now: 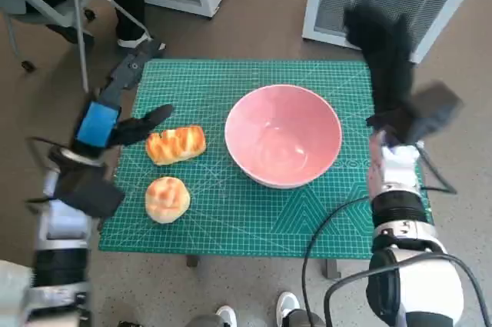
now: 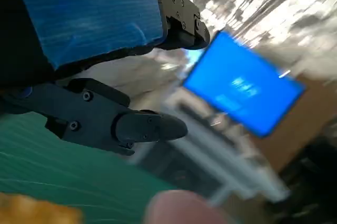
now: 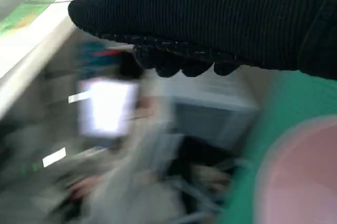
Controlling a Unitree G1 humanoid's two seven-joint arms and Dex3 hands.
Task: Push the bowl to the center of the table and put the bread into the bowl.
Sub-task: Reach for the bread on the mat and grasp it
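Nearest me, a round bread roll [image 1: 167,198] sits on the worktop's green mat [image 1: 231,219], a longer bread [image 1: 176,144] just beyond. Right of them, mid-mat, stands the empty pink bowl [image 1: 283,135]. Left robot hand [image 1: 127,128] hovers open by the longer bread; right robot hand [image 1: 382,42], raised far right, is blurred, grip unclear.

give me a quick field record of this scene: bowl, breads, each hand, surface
bowl: pink bowl, empty, upright, near the mat's middle
breads: long loaf and round bun, both on the mat left of the bowl, none in it
left hand: at the mat's left edge beside the long loaf, holding nothing
right hand: raised past the bowl's right side, blurred, holding nothing visible
surface: green cutting mat covering the table
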